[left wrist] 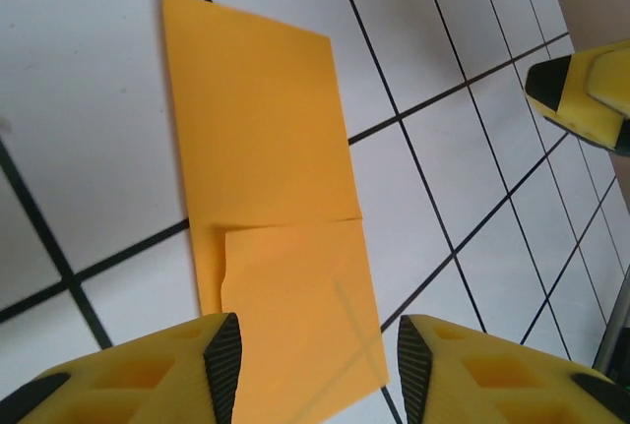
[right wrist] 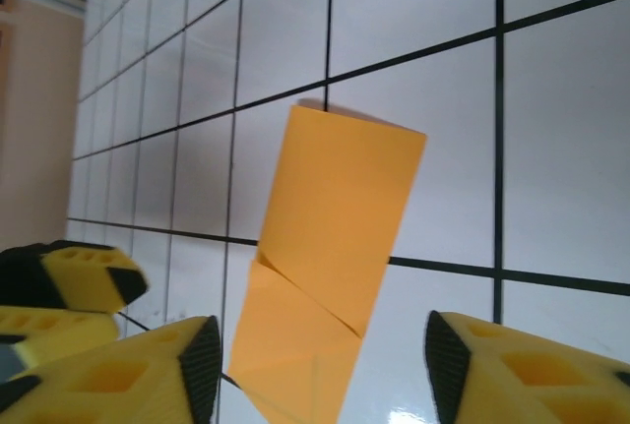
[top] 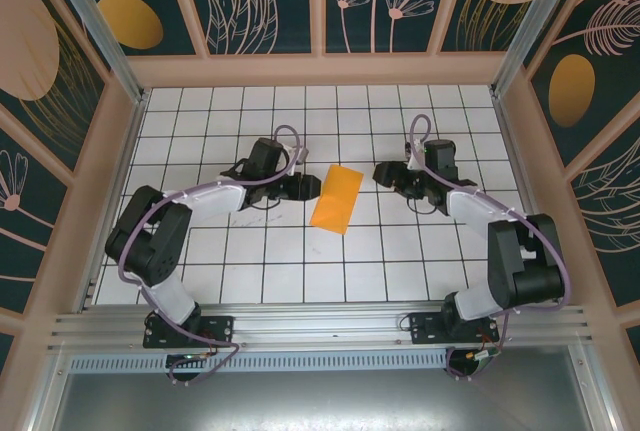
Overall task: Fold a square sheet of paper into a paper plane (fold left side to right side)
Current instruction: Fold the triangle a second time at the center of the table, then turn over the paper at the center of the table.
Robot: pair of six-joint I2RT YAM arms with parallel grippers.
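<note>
The paper (top: 337,199) lies flat on the tiled table (top: 250,271) about midway between the two arms, folded into a narrow orange strip that is slightly tilted against the grid lines. In the left wrist view the paper (left wrist: 266,198) shows a crease across its width, with a smaller folded flap lying on the near part. The left gripper (top: 308,187) sits just beside the strip's left edge, and its jaws are spread wide (left wrist: 317,355), with the near end of the strip showing in the gap between them; whether a finger touches the sheet cannot be told. The right gripper (top: 383,172) is near the strip's right side but apart from it, and its jaws also stand wide apart (right wrist: 320,365), holding nothing. From that wrist the paper (right wrist: 335,237) shows a slanted fold line low down
</note>
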